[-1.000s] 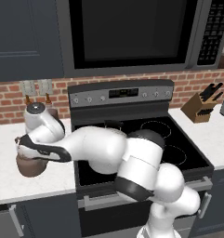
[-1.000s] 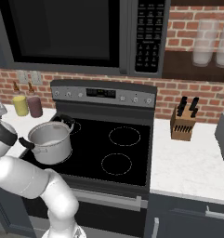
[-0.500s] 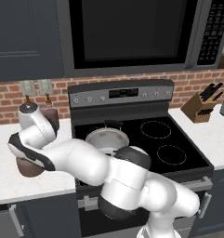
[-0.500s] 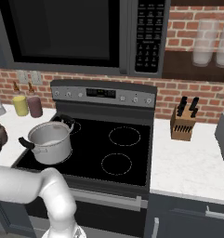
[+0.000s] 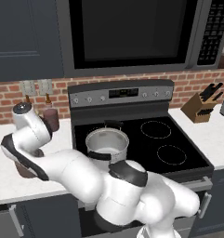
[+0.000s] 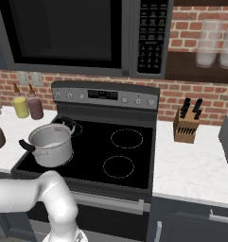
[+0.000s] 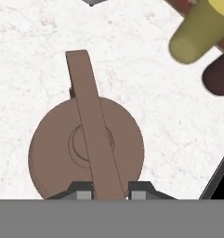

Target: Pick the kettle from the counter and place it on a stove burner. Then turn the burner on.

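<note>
tool (image 7: pixel 107 189) clenched on the brown kettle (image 7: pixel 85 148) handle, kettle standing on white counter (image 7: pixel 29 56).

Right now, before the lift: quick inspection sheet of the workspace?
Surface: white counter, kettle standing on it.
Job's things: brown kettle left of the stove; burner free.
Clutter: silver pot on the front-left burner; yellow bottle and dark bottle behind the kettle.
Grippers: gripper shut on the kettle's handle.
Cables: nothing seen.
Surroundings: knife block, toaster, microwave.
</note>
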Available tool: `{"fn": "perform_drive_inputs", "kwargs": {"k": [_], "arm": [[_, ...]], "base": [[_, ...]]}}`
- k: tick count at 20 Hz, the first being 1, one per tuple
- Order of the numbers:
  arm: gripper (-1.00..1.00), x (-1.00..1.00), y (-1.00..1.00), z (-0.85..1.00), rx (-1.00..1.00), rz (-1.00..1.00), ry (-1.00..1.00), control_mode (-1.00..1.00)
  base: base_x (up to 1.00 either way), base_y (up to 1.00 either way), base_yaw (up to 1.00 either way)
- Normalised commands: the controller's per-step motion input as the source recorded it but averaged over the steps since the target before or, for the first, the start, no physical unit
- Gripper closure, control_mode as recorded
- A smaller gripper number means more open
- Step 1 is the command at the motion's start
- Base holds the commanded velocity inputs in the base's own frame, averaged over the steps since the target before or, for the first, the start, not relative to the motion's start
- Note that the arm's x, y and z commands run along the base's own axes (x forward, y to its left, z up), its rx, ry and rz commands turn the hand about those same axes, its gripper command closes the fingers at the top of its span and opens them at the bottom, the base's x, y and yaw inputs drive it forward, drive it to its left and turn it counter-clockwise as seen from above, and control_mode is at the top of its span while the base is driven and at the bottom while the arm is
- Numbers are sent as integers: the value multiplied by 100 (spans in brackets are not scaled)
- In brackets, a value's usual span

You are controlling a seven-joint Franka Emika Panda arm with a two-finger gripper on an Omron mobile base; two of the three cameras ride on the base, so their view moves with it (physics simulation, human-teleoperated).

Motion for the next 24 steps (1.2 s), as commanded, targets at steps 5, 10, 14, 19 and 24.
{"fn": "perform_drive_inputs", "kwargs": {"k": [5, 10, 14, 19, 24], "arm": [[100, -93, -4, 19, 0, 0, -49, -100], [100, -100, -42, 81, 1, 0, -85, -100], [100, -75, -86, 100, 13, -5, -64, -100], [100, -29, -100, 100, 25, -14, -28, -100], [100, -3, -100, 100, 30, -16, -5, -100]], "base": [[0, 0, 0], [0, 0, 0], [0, 0, 0], [0, 0, 0], [0, 0, 0]]}}
